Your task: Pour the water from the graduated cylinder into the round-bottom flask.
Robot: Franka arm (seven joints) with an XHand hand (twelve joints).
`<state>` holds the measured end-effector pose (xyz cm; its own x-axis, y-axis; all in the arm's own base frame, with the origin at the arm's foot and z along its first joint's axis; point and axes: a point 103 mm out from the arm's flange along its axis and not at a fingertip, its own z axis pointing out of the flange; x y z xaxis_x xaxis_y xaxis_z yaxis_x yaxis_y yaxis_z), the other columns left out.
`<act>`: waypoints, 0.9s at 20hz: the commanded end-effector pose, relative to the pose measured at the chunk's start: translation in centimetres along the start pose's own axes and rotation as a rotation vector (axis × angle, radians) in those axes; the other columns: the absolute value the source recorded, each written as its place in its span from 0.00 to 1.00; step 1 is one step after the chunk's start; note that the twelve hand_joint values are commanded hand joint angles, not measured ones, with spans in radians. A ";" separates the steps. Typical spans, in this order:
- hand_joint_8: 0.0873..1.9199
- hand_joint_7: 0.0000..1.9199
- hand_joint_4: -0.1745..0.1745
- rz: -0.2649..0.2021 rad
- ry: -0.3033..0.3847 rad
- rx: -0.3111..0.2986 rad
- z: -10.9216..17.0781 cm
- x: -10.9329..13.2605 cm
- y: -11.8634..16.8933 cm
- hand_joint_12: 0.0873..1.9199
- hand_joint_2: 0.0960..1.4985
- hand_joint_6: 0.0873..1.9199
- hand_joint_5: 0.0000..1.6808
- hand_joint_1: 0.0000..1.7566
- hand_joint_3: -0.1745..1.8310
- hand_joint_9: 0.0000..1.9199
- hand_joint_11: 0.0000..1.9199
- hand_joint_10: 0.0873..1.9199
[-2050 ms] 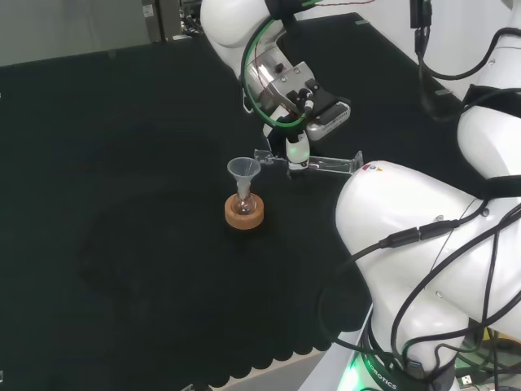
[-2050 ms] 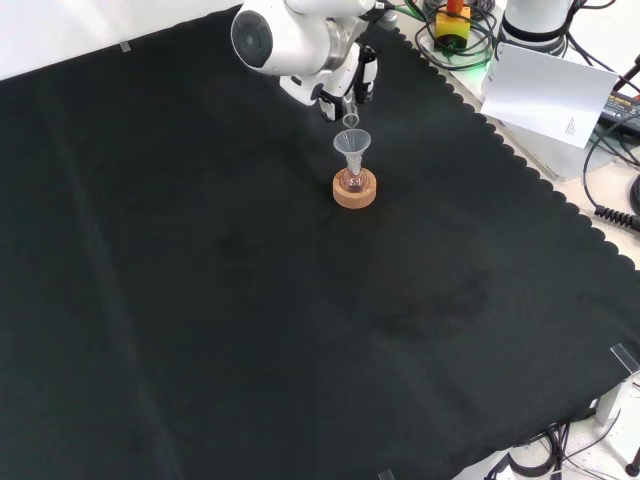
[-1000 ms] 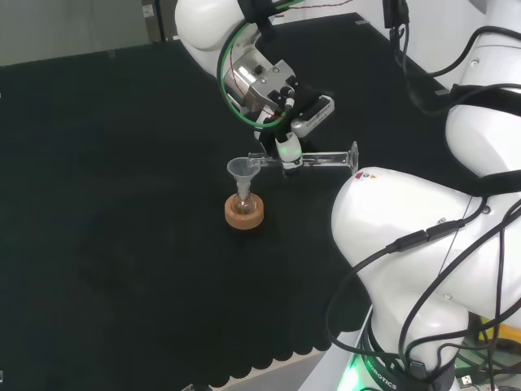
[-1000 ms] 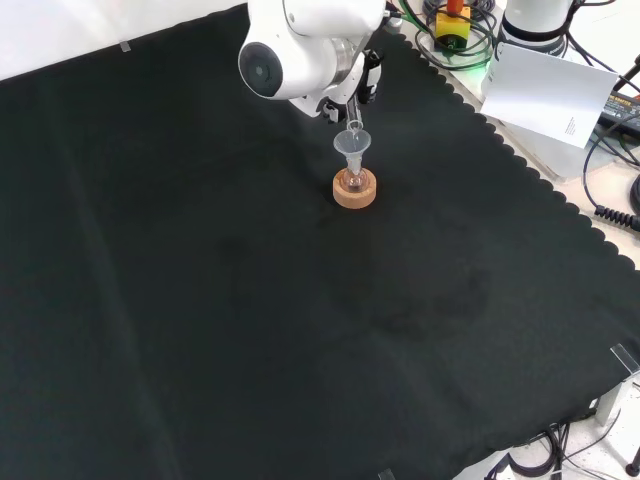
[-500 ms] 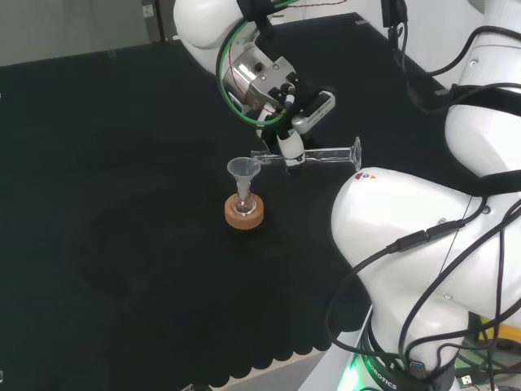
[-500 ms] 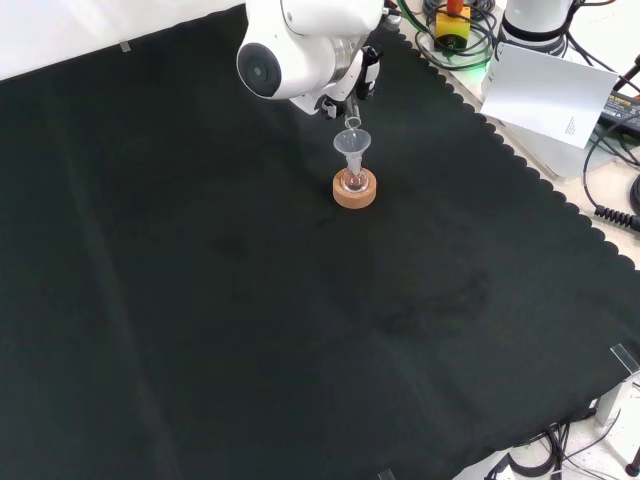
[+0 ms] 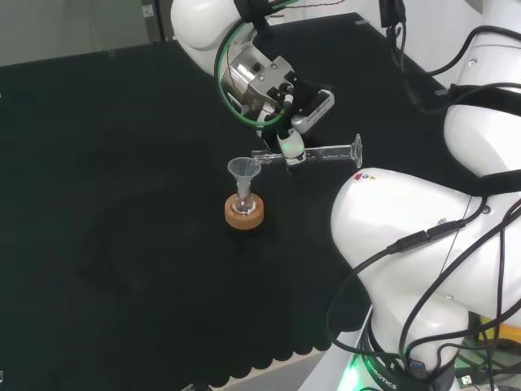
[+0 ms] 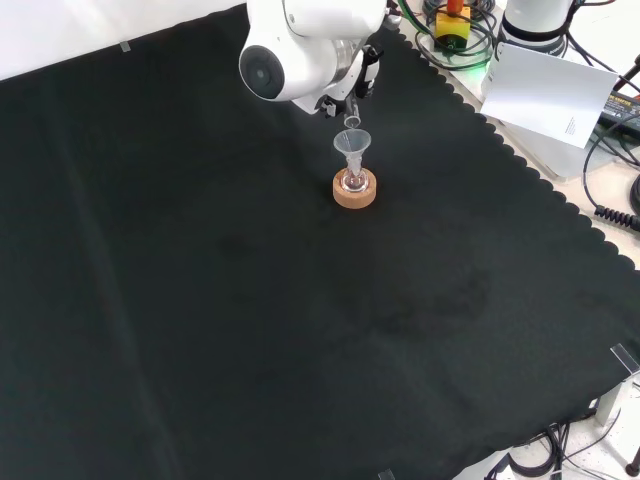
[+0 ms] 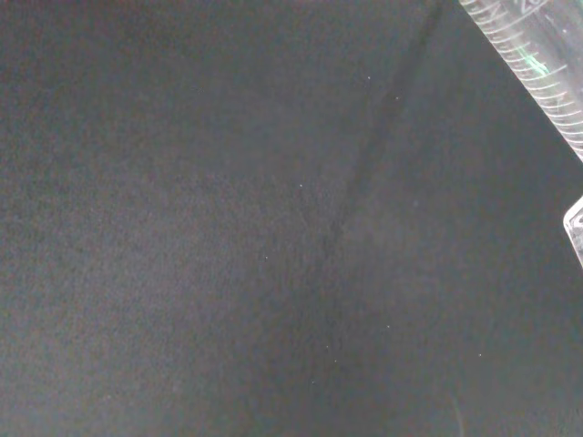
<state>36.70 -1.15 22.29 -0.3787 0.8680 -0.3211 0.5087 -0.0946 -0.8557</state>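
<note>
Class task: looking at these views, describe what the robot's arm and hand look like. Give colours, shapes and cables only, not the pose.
The arm has big, rounded, glossy white links, one ending in a round grey cap. Black cables run along the links, and a green cable loops at the wrist. The hand is black and white with silver metal parts.

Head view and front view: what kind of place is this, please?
Probably a robotics lab set up for a chemistry task. A bench under black cloth carries lab glassware: a funnel in a small flask on a cork ring. The arm's hand holds a graduated cylinder, and cables lie beside the bench.
</note>
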 end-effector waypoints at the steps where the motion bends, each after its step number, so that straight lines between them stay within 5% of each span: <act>1: 0.54 0.50 0.00 0.005 -0.017 0.005 -0.3 0.1 -0.3 0.37 0.74 0.55 0.55 0.71 0.09 0.70 0.62 0.04; 12: 0.54 0.50 0.00 0.003 -0.024 -0.004 -1.0 0.2 -0.4 0.37 0.74 0.55 0.55 0.71 0.09 0.70 0.62 0.04; 18: 0.54 0.50 0.00 -0.028 0.013 -0.079 -1.2 0.5 0.0 0.37 0.74 0.55 0.55 0.71 0.09 0.70 0.62 0.04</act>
<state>37.31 -0.30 22.91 -0.3895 0.8636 -0.3201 0.5282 -0.0752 -0.8458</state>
